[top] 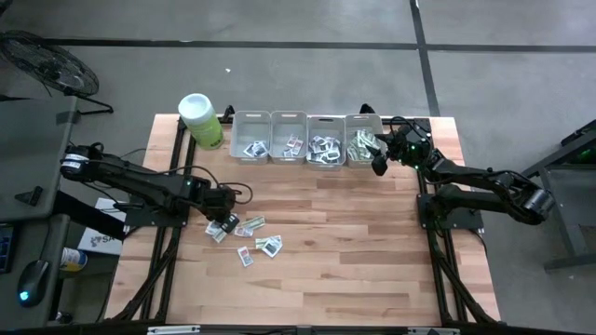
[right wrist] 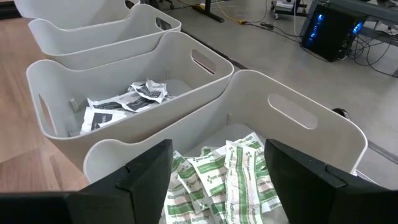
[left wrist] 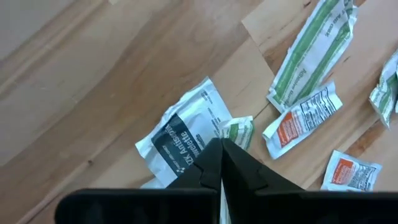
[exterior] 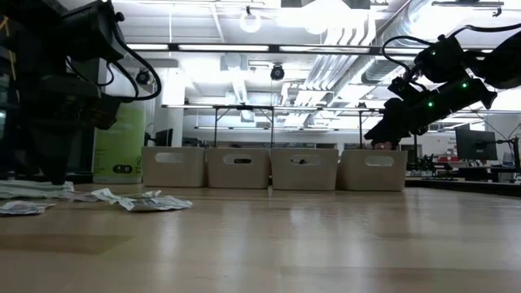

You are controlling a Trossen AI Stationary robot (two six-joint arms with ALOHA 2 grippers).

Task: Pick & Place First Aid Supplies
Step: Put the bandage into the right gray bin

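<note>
Several first aid packets (top: 250, 234) lie loose on the wooden table at its left middle. My left gripper (left wrist: 221, 144) points steeply down into this pile, shut at the spot where a white packet with a dark print (left wrist: 180, 134) meets the end of a green-and-white packet (left wrist: 240, 129). My right gripper (right wrist: 227, 180) hangs open over the rightmost grey bin (right wrist: 298, 118), nothing between its fingers. That bin holds green-and-white strips (right wrist: 230, 171). My left gripper comes from above, slanting down. Its shut fingertips rest on the dark-print packet's edge (left wrist: 208, 149), right beside the green-and-white packet's end (left wrist: 236, 134). The fingers hide the contact, so which packet is pinched cannot be told. Both packets lie flat on the table.
Four grey bins (top: 289, 138) stand in a row at the table's far edge, each with packets inside. A lime-green canister (top: 201, 119) with a white lid stands to their left. More packets (left wrist: 303, 118) lie on the table beyond the left gripper.
</note>
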